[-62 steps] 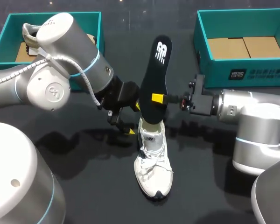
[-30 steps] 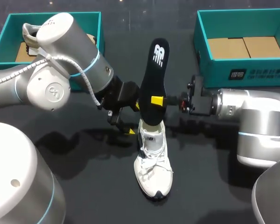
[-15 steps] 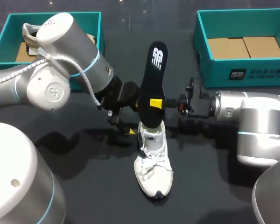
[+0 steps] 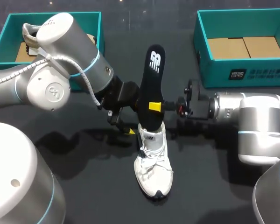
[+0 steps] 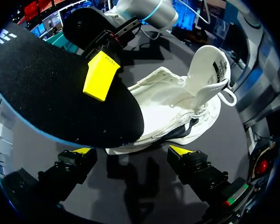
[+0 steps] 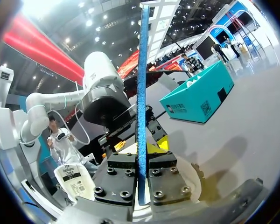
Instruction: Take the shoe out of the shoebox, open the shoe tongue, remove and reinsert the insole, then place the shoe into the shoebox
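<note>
insole [image 4: 151, 79] is the thing to watch: black, standing nearly upright over the tabletop [image 4: 210, 186], its long axis running 12 to 6 o'clock in the head view, its 6 o'clock end down at the mouth of the white shoe [image 4: 154, 161]. how far that end sits inside, i cannot tell. the right arm [image 4: 252, 116] comes in from 3 o'clock, and the right jaws are pinched narrow on the insole's lower half, one yellow fingertip [image 4: 154, 107] flat on its face. in the right wrist view the insole [image 6: 141, 93] shows edge-on, clamped between both fingers.

the shoe stands on its sole, toe to 6 o'clock and heel to 12, so shoe and insole are roughly in line. the tongue [image 5: 207, 70] is folded up, clear of the opening. the left arm [image 4: 65, 60] comes in from 9 o'clock. the left jaws stand wide and low by the heel, holding nothing, with the shoe [image 5: 172, 112] just ahead of them.

my judgement is that reinsertion is the step in hand. it turns on the right arm driving the insole down that 12-to-6 line toward the toe. the left jaws are the nearer to steady the heel.
</note>
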